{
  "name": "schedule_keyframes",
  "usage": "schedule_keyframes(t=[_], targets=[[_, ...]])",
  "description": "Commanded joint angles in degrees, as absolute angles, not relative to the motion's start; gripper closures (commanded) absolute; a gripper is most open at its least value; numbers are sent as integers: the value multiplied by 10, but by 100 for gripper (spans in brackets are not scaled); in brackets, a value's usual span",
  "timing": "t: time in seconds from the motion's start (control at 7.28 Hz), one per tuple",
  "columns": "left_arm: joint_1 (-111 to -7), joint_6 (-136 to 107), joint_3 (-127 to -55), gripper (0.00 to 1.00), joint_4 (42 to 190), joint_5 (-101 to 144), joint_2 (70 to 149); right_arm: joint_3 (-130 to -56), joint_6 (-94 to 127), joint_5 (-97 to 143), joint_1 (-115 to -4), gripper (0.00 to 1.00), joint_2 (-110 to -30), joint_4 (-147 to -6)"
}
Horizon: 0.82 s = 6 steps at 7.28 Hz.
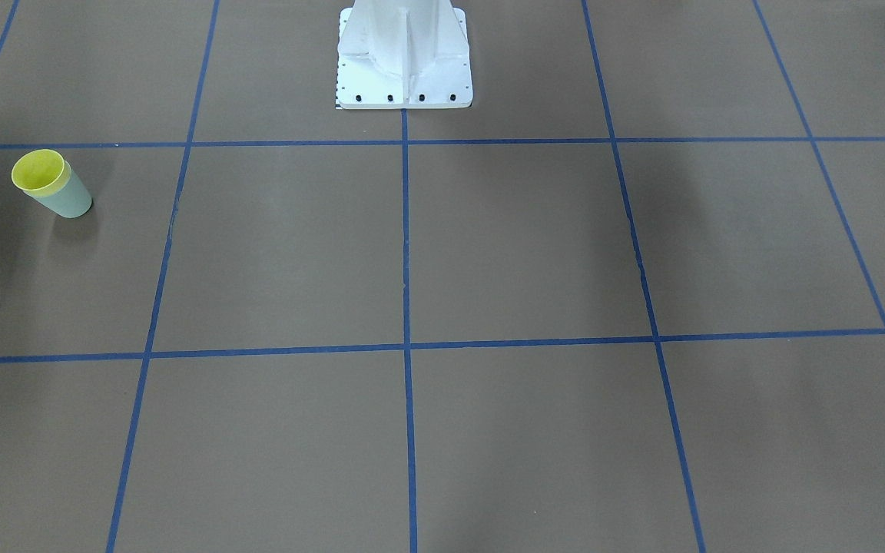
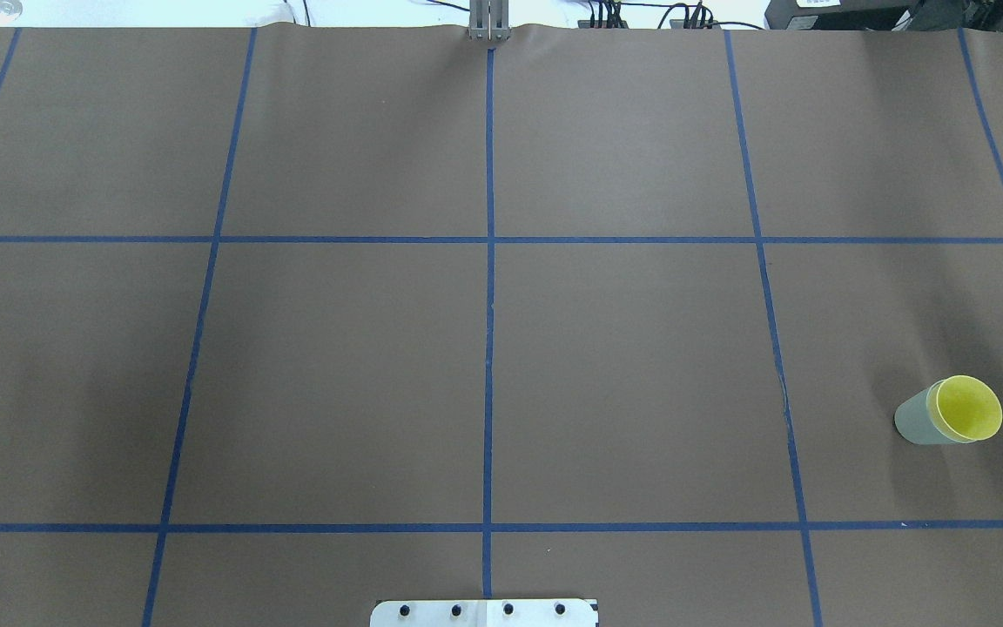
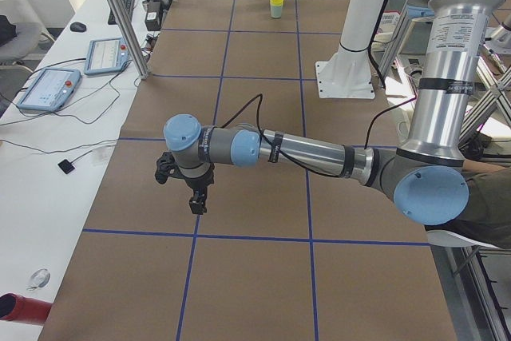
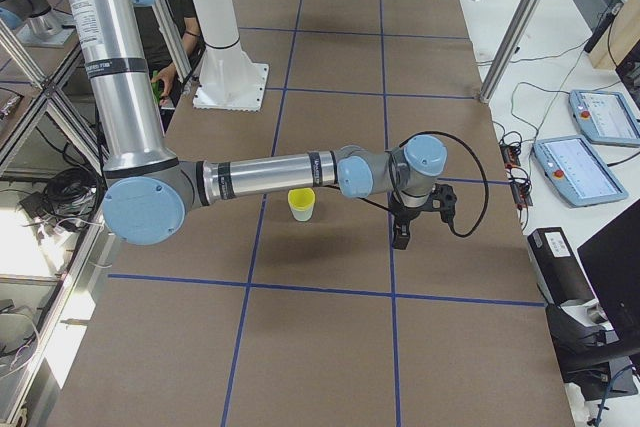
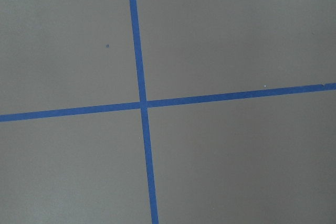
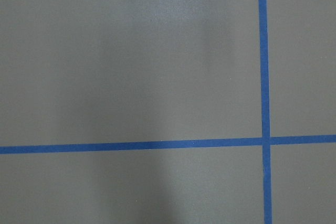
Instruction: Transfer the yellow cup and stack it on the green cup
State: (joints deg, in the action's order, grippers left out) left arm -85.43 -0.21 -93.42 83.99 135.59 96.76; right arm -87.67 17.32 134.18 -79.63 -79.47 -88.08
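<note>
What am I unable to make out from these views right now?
Left claw: seen only in the left side view, small and dark; open or shut unclear.
Right claw: small in the right side view, cut off by the overhead view's right edge; state unclear.
Yellow cup: its body is hidden inside the green cup; seating depth unknown.
Wrist views: only table, no cups.

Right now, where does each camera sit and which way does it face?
Front-facing: across the table, steeply down, facing the robot; its white base shows.
Overhead: behind the robot, looking forward and down; the base's plate shows.
Exterior left: table's left end, looking along it; left arm, left gripper near.
Exterior right: opposite end; right arm, right gripper near.
Left wrist: down on table and blue tape; no fingers.
Right wrist: the same.
Shared: all fixed views hold the yellow cup nested in the green cup.
</note>
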Motion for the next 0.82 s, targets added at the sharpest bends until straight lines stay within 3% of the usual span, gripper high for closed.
schedule_keyframes(t=[0.0,0.69], targets=[[-855,-2,-945,0,839,1355,972,-876,173,1342,-796,0,-795,-881],[-855,-3,-956,0,839,1356,965,-882,170,1345,-796,0,-791,-879]])
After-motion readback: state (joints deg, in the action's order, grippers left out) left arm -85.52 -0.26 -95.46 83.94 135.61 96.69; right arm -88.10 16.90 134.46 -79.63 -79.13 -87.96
